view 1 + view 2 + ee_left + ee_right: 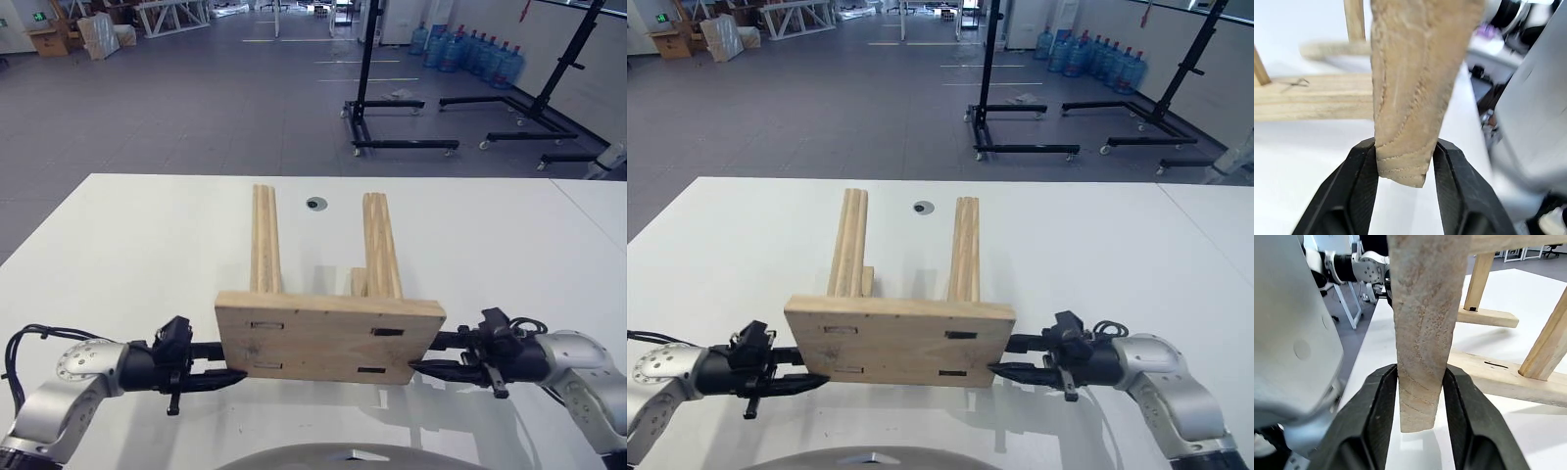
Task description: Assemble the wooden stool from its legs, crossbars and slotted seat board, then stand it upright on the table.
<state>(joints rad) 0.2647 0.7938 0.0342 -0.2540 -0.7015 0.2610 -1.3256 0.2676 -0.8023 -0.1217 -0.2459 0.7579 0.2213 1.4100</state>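
A: Where does the stool [323,294] lie?

B: On its side on the desk [127,255], close to the robot. The seat board [294,343] stands on edge with its top face toward the robot, and the legs run away across the desk. It looks assembled but is not yet upright.

A: Pincers?

B: The left pincer [1404,144] is clenched on the board's left end and the right pincer [1420,371] on its right end. Both bite low, near the bottom corners, and only the finger ends overlap the wood.

A: What could go wrong?

B: Judgement only.
- Tipping it onto its feet swings the legs' weight about a shallow, low grip. The board could turn in the fingers or slip out, and the stool would fall back.
- If the arms move out of step the board twists, and the slotted joints might work loose.
- The leg ends may drag or catch on the desk.

A: Count.

B:
- One seat board, with four slots [387,332] in its face, two per side.
- A left leg pair [265,240] and a right leg pair [380,245], each seemingly one leg above another. I judge four legs.
- One crossbar end [359,282] seen from the head.
- The right wrist view adds two rising bars [1480,279]; I cannot tell whether they are legs or crossbars.
- Two pincers.
- One round port [315,204] in the desk.
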